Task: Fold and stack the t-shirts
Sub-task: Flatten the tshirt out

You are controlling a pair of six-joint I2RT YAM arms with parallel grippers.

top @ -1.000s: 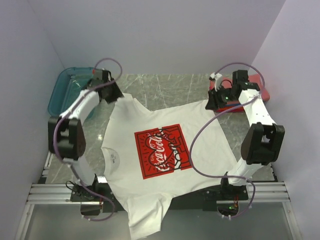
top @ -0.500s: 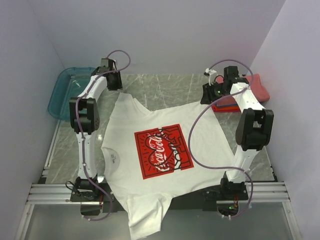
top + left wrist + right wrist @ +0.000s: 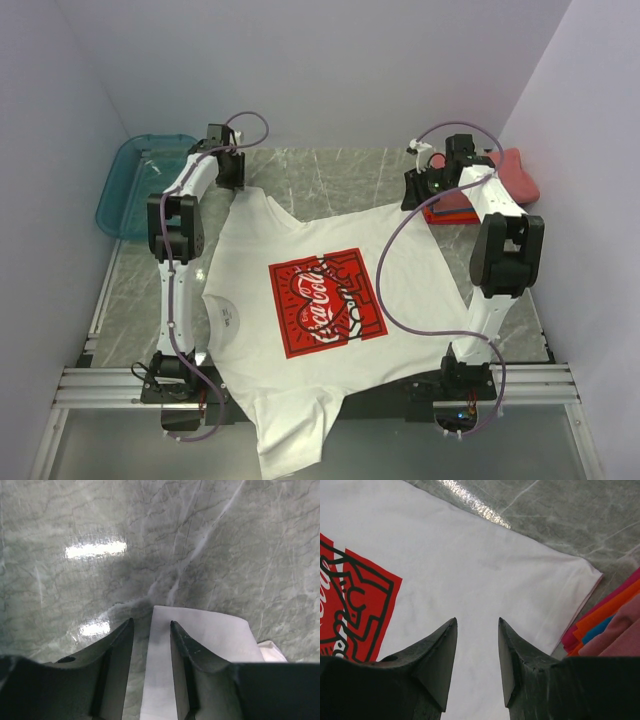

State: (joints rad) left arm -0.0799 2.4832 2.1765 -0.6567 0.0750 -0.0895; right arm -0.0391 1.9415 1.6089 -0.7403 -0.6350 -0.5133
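You have the white tee [image 3: 300, 235] spread flat, print side up, in the middle of the worktop [image 3: 330, 170]. Its long axis runs left to right across your view from above: the collar [image 3: 213, 303] points left and the hem lies to the right. The red square print [image 3: 325, 300] reads tilted, rising toward the right. One sleeve reaches toward the far left. The other sleeve [image 3: 290, 445] hangs off the near edge over the metal rail [image 3: 100, 385] between the arm bases.

Your left end effector [image 3: 151, 624] sits at the tip of the far-left sleeve. Its jaws stand apart and straddle a strip of the white cloth, which lies flat between them. Your right end effector [image 3: 477, 622] is over the far hem corner of the tee. Its jaws are also apart, with bare white fabric showing in the gap and nothing pinched.

Just beyond that hem corner, at the far right, lies the stack of folded tees [image 3: 515, 172]. In the right wrist view you can see coral-red, orange [image 3: 612, 605] and blue [image 3: 596, 631] layers.

The worktop is glossy grey-green marble with pale veins and light glare. A teal bin [image 3: 120, 195] stands at the far left corner. Plain pale walls [image 3: 320, 70] close in the back and both sides.
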